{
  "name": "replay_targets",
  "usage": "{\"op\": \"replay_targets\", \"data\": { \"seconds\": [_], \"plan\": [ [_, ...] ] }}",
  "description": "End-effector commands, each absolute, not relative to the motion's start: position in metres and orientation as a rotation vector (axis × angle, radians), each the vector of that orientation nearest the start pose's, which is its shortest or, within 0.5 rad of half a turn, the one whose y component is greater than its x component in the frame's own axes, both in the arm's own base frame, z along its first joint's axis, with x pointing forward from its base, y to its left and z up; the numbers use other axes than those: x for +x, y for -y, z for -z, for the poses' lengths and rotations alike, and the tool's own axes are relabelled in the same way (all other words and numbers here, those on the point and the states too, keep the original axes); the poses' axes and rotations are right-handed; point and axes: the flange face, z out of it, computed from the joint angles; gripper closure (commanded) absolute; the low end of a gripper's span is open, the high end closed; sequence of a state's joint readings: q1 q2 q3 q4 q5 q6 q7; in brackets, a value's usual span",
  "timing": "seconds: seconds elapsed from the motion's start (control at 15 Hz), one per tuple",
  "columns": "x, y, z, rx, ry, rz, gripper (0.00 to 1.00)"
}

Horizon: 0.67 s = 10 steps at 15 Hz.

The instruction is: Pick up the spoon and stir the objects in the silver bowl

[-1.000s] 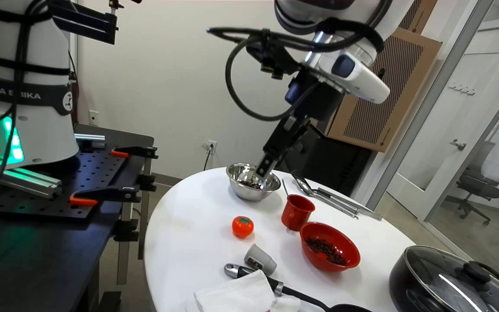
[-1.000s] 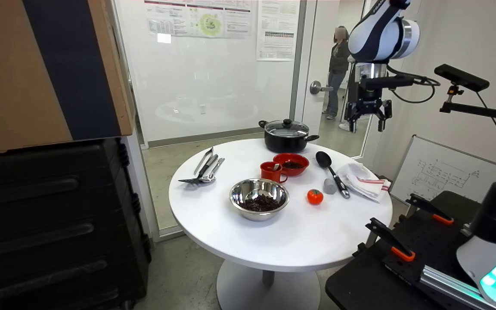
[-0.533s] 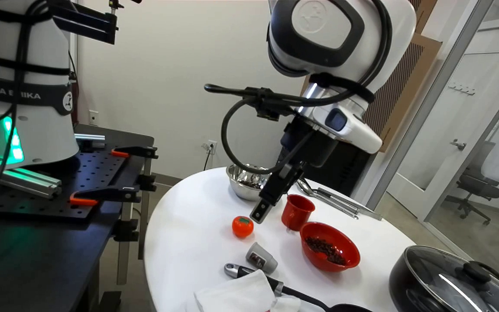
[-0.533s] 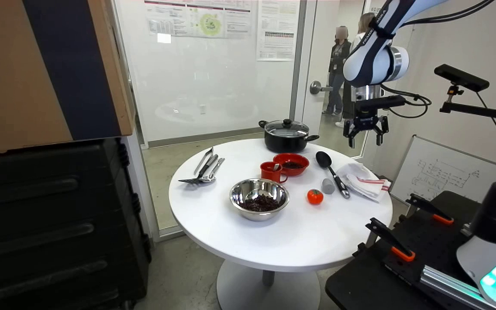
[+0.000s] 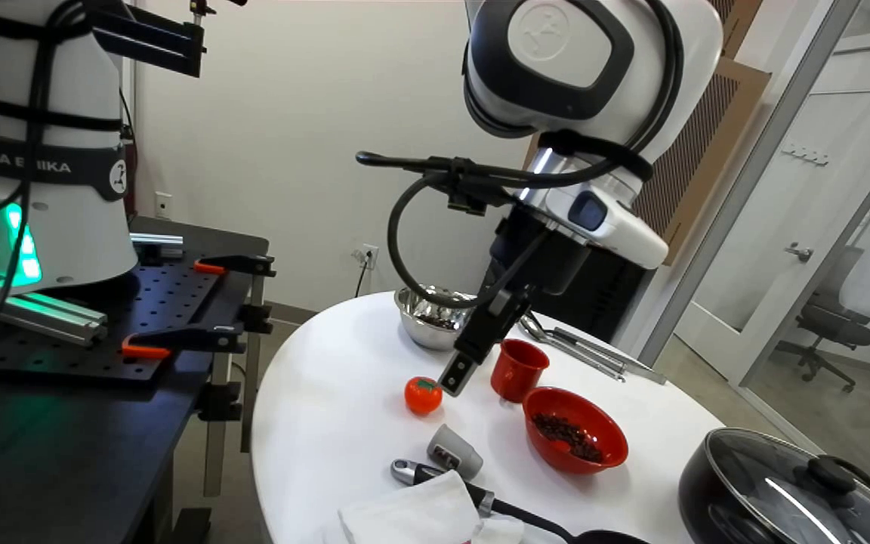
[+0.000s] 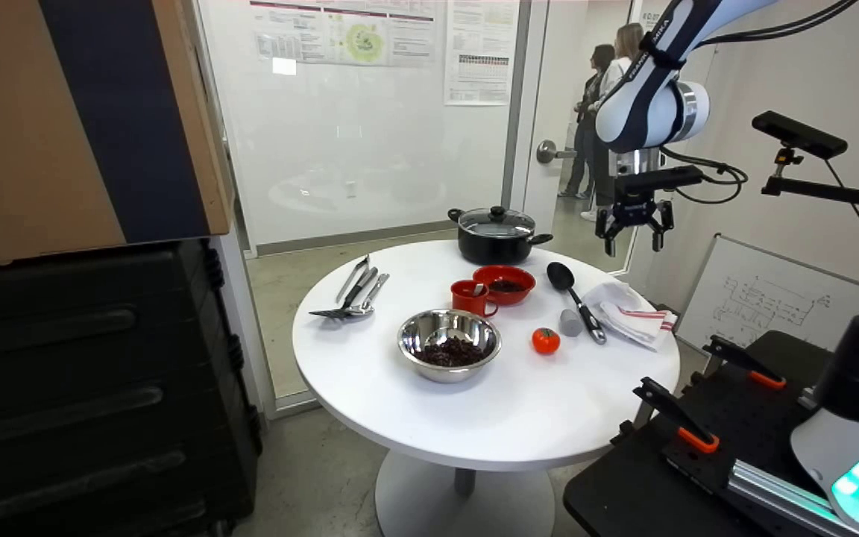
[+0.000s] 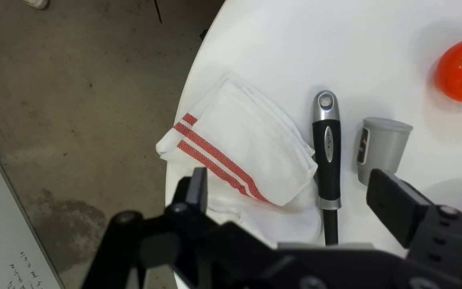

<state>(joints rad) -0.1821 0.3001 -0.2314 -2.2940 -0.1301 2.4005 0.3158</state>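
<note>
1. Gripper point(image 6: 634, 243), black and two-jawed, hangs in mid-air in an exterior view, jaws spread wide and holding nothing. On a round white table point(image 6: 400, 406), a shiny, round silver bowl point(image 6: 448, 375) stands upright with small dark pieces point(image 6: 452, 352) inside. Well apart from it lies a long black spoon point(image 6: 586, 317) with a silver-tipped handle, near a small grey cup point(image 6: 570, 323) and a folded white towel point(image 6: 627, 313) with red stripes.

2. In an exterior view, a red mug point(image 5: 519, 370) stands just beside a round red bowl point(image 5: 607, 431) with more dark bits point(image 5: 569, 437) in it. The gripper, tilted and seen side-on, shows its tips between the mug and a round red tomato point(image 5: 423, 398) with a green top; the gap between the jaws cannot be judged from this angle. A glass-lidded black pot point(image 5: 695, 499) stands on the same tabletop.

3. In the wrist view, the jaws stand far apart. The spoon's handle shows between them, down on the tabletop, with the towel just beside it and the cup, tipped on its side, opposite; the rest of the spoon is out of sight.
</note>
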Motion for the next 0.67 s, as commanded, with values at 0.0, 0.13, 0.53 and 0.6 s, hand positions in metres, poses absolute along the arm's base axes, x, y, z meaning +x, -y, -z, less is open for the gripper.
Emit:
{"op": "replay_targets", "data": {
  "seconds": [0.0, 0.13, 0.53, 0.6],
  "plan": [
    [0.452, 0.196, -0.174, -3.161, -0.979, -0.385, 0.00],
    [0.445, 0.189, -0.153, -3.174, -0.985, -0.451, 0.00],
    [0.437, 0.178, -0.102, -3.174, -0.987, -0.560, 0.00],
    [0.436, 0.177, -0.096, -3.175, -0.985, -0.568, 0.00]
  ]
}}
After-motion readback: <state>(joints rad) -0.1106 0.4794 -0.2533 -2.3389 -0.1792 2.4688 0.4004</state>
